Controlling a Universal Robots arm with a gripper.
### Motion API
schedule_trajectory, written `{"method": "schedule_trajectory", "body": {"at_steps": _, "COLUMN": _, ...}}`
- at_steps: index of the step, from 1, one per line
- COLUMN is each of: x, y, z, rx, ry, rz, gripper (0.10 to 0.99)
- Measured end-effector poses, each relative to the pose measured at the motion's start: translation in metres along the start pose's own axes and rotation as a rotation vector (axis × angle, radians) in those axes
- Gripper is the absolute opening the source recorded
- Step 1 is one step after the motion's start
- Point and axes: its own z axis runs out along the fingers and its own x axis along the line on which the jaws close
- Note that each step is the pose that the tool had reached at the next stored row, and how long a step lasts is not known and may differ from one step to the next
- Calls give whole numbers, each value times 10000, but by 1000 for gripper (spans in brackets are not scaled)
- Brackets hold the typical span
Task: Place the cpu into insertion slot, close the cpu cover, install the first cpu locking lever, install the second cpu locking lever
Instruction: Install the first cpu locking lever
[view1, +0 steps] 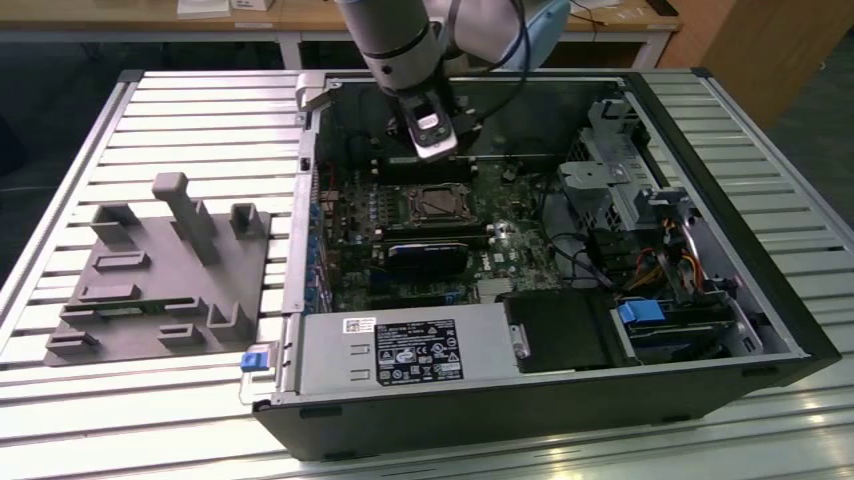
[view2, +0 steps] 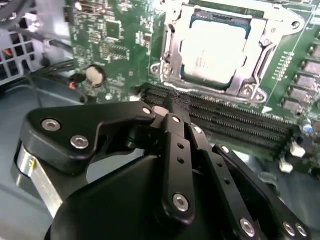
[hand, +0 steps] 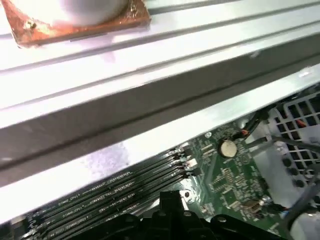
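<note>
Sitting in covered socket: cpu (view2: 210, 52)

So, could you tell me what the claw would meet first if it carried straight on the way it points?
Probably the long black memory slots just beyond the claw, short of the silver-framed socket; depth is uncertain.

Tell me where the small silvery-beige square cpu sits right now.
In the second wrist view, the silvery-beige square cpu lies in the silver-rimmed insertion slot on the green circuit board, beside the long black memory slots.
</note>
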Motion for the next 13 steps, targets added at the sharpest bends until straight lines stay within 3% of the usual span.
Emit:
{"method": "schedule_trajectory", "body": {"at_steps": 3, "x": -23, "y": 20, "z": -75, "rx": 3, "ry": 1, "rz": -1, "gripper": 102}}
{"method": "schedule_trajectory", "body": {"at_steps": 9, "x": -25, "y": 21, "z": -75, "rx": 3, "ry": 1, "rz": -1, "gripper": 102}}
{"method": "schedule_trajectory", "body": {"at_steps": 10, "x": -31, "y": 22, "z": -71, "rx": 21, "ry": 41, "rz": 3, "gripper": 102}}
{"method": "schedule_trajectory", "body": {"at_steps": 13, "x": -50, "y": 29, "z": -57, "rx": 153, "ry": 296, "rz": 40, "gripper": 102}}
